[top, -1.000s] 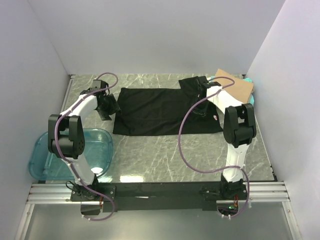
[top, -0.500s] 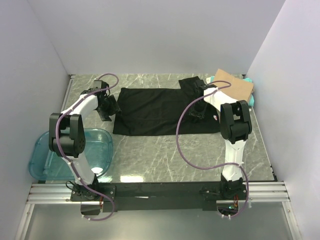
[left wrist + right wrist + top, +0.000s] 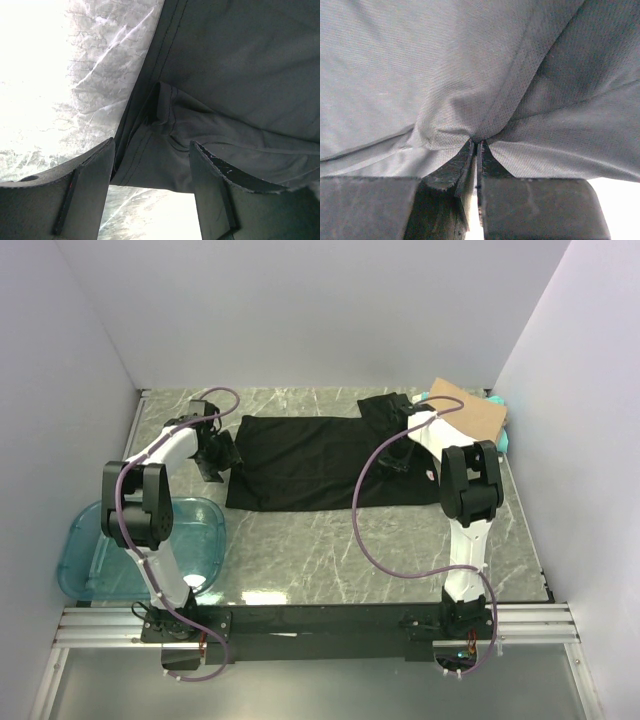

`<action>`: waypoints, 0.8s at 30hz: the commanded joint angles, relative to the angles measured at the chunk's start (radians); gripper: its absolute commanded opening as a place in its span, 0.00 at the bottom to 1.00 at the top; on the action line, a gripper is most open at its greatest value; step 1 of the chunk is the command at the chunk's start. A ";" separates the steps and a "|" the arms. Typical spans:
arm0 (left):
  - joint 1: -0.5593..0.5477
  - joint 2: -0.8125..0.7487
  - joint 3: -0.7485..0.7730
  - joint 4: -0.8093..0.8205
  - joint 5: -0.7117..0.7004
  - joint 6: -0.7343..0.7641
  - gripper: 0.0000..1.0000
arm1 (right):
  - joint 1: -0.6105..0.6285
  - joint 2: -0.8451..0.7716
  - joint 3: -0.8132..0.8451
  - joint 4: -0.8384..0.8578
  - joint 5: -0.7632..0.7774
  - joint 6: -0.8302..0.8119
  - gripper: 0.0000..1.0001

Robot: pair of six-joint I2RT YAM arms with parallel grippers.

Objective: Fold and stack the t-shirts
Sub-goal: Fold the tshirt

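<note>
The black t-shirt (image 3: 300,460) lay spread across the far half of the marble table (image 3: 330,550). The fabric appeared light, limp and prone to bunching, so hems and seams were judged the firmest holds. The right gripper (image 3: 476,145) was pinched tight on a raised fold near the shirt's right end. The left gripper (image 3: 150,150) stood spread, straddling the crumpled left hem. A blue tub (image 3: 120,540) sat near left, a cardboard sheet (image 3: 470,410) far right.

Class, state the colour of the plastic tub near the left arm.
Translucent blue-teal; the tub shows best in the top external view.
</note>
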 commanded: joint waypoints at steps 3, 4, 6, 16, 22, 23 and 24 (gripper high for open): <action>0.003 0.000 0.041 -0.005 0.017 0.027 0.67 | 0.007 0.009 0.111 -0.042 0.025 0.009 0.08; 0.003 0.000 0.039 -0.003 0.020 0.027 0.67 | 0.005 0.014 0.130 -0.047 0.025 0.006 0.08; 0.004 0.000 0.038 -0.003 0.020 0.027 0.67 | 0.005 0.032 0.145 -0.062 0.024 0.001 0.09; 0.007 -0.004 0.027 -0.003 0.023 0.019 0.67 | 0.007 0.063 0.188 -0.093 0.025 -0.023 0.12; 0.007 -0.010 0.021 -0.001 0.025 0.018 0.66 | 0.007 0.063 0.185 -0.098 0.027 -0.028 0.17; 0.007 -0.012 0.019 -0.003 0.026 0.018 0.66 | 0.007 0.065 0.185 -0.099 0.025 -0.030 0.18; 0.007 -0.013 0.018 -0.003 0.026 0.018 0.66 | 0.008 0.062 0.187 -0.102 0.027 -0.030 0.18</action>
